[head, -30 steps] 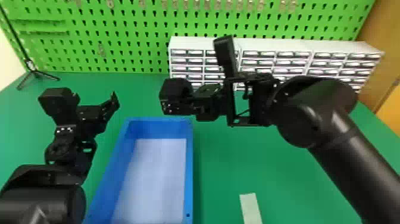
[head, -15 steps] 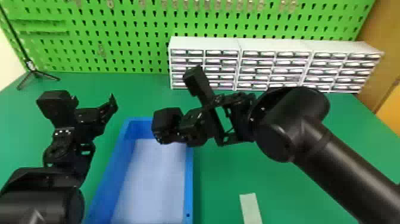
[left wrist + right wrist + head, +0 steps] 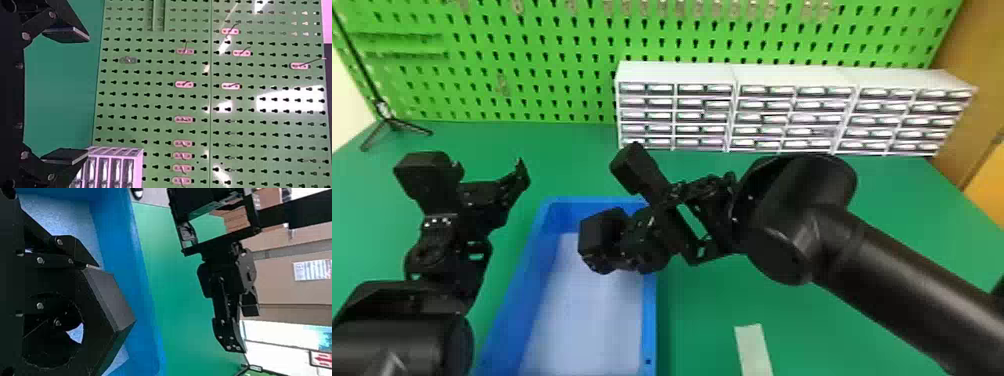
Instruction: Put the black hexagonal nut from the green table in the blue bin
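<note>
Right tool (image 3: 626,241) has the black hexagonal nut (image 3: 109,301), fingers closed down to the nut's width; one finger is hidden behind it. Nut is above the blue bin (image 3: 650,325), toward its right wall, apart from the floor. Left tool (image 3: 87,96) parked left of the bin, fingers wide, holding nothing. Step looks like placing: best to shift the nut inward off the bin's right wall, lower it near the floor, keep it level, then spread fingers evenly and lift straight out. Releasing high could bounce it.

Matt nut (image 3: 108,299) — smooth plastic bin (image 3: 650,320)
</note>
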